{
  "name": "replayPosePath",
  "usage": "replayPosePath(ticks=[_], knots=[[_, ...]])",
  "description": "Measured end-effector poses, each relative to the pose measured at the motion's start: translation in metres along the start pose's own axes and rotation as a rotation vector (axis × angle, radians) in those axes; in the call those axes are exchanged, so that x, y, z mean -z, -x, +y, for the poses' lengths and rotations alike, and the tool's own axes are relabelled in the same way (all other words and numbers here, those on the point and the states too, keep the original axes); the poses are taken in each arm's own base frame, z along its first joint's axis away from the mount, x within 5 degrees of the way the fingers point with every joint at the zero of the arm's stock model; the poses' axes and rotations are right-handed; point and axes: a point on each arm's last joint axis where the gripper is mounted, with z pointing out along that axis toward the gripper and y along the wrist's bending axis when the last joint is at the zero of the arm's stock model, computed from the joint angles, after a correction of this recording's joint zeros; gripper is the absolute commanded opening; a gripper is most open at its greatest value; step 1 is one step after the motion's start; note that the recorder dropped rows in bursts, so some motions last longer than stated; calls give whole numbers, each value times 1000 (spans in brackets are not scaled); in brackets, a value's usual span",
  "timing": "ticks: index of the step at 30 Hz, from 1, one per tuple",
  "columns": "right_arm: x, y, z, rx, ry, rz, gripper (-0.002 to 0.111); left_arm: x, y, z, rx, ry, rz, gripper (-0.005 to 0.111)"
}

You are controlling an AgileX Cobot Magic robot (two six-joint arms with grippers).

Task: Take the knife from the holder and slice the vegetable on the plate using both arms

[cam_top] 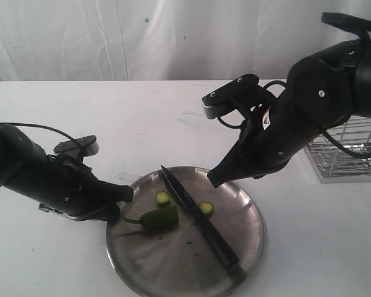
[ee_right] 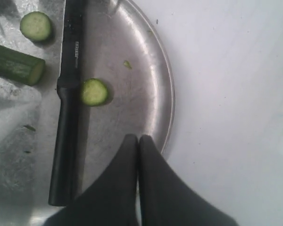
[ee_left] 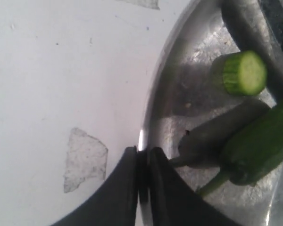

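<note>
Knife [cam_top: 199, 218] lying flat on plate [cam_top: 247, 213], lower centre of exterior frame, tip toward upper left, handle toward lower right rim, held by nothing. Vegetable [cam_top: 159, 219] just left of blade on plate, stem pointing left, cut end facing knife. Two cut slices: one [cam_top: 163, 198] above pepper body left of blade, other [cam_top: 206, 208] just right of blade. Left gripper [cam_top: 127, 193] at left rim of plate, fingers gripping the rim; left wrist view confirms tips [ee_left: 141, 162] closed on plate edge, pepper stem near. Right gripper [cam_top: 214, 179] hanging over upper right part of plate, clear of knife, fingers pressed together, empty; right wrist view shows closed tips [ee_right: 137, 143] over plate near rim, slice [ee_right: 94, 92] touching knife handle side. Holder [cam_top: 346, 154] at right edge of exterior frame, mid height, partly behind right arm, well apart from plate. White table [cam_top: 111, 124] under everything.
</note>
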Motion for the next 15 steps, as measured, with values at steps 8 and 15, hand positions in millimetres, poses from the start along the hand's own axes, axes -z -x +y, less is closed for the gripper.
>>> replayPosePath(ticks=[8,15], knots=[[0,0,1,-11,9,-3,0,1,9,6,4,65,-97,0],[0,1,3,-39,30,-12,0,2,16,8,63,87,-166,0]])
